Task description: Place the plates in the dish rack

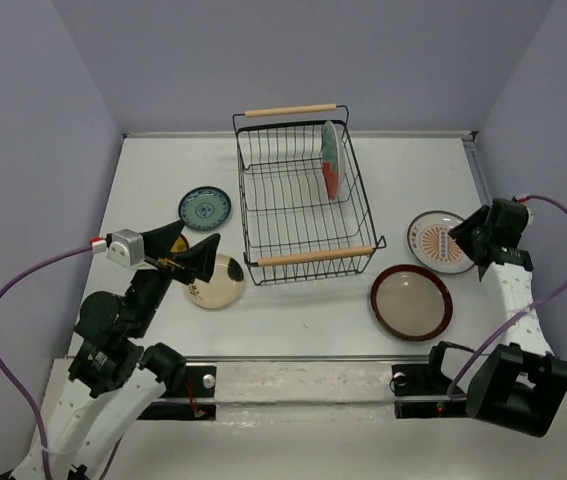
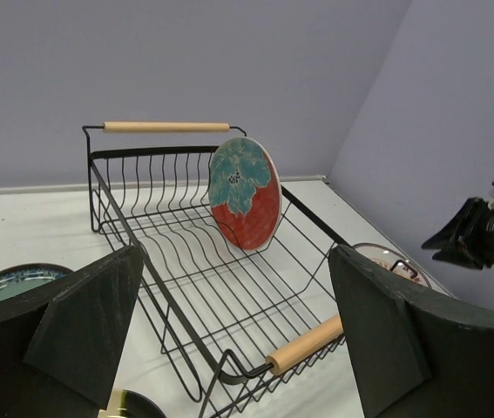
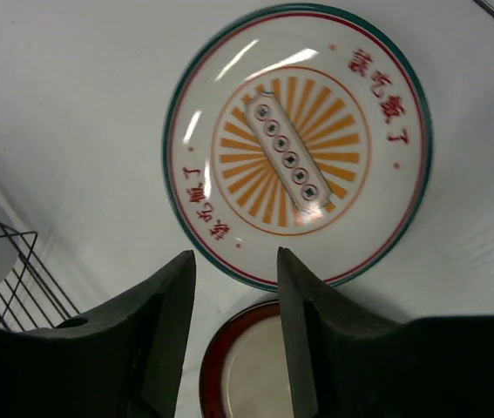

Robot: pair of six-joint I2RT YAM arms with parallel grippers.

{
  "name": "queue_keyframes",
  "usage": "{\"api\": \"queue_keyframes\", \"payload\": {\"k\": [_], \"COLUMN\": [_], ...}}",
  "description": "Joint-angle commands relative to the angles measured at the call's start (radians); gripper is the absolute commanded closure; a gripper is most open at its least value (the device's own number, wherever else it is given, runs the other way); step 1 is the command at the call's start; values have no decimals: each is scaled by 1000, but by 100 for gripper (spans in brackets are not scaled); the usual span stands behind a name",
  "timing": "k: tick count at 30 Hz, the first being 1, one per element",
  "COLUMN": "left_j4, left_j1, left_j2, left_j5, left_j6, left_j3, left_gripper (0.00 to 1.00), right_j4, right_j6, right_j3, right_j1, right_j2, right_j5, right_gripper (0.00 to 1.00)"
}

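— Right of the dish rack (image 1: 303, 205), what is the right gripper (image 3: 236, 257) doing?

— It hangs over the white-orange sunburst plate (image 3: 294, 148), which lies flat just off the rack's right side. The jaws stand partly apart and nothing is clamped between them.

— Which way does the plate lie from the fingers?

— Straight under and ahead of them. In the wrist view its near rim crosses the gap between the two fingertips, so the jaws straddle the edge. I cannot tell whether they touch it.

— Any axis to line up with?

— None, since the plate is round. I judge that only the rim matters: one finger has to get under it, the other above.

— Could the left arm take it instead?

— Hardly. The left gripper (image 1: 191, 250) is on the far side of the rack from that plate, jaws spread wide and empty, above the cream plate (image 1: 218, 282). The right arm is plainly nearer.

— What is loaded so far?

— Only the red floral plate (image 2: 245, 193), upright in the wires at the rack's right side. The teal-blue plate (image 1: 205, 208) lies left of the rack, and the dark-red-rimmed plate (image 1: 411, 301) lies off its near right corner.

— The risk?

— A flat plate may slide away from a closing finger.
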Motion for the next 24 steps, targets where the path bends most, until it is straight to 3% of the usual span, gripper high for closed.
{"api": "queue_keyframes", "payload": {"k": [1,2,5,15,22,24], "left_j4": [43,43,43,43,40,40], "left_j1": [-26,-30,-37,-67,-69,-69], "left_j2": [-27,-32,-35,-50,-36,-29], "left_j5": [-7,-9,-9,-14,-15,-20], "left_j6": [2,2,-2,-2,-1,-1], "left_j3": [34,35,35,35,35,35], "left_gripper": [1,1,1,1,1,1], "right_j4": [63,91,144,288,447,490], "right_j6": [120,129,140,142,177,195], "right_j3": [-118,-171,-246,-325,-316,-322], "right_j1": [-165,-226,-326,-413,-422,-422], "right_j2": [-62,-59,-31,157,300,326], "right_j5": [-137,-167,-239,-327,-398,-418], "right_gripper": [45,36,32,35,49,61]}}
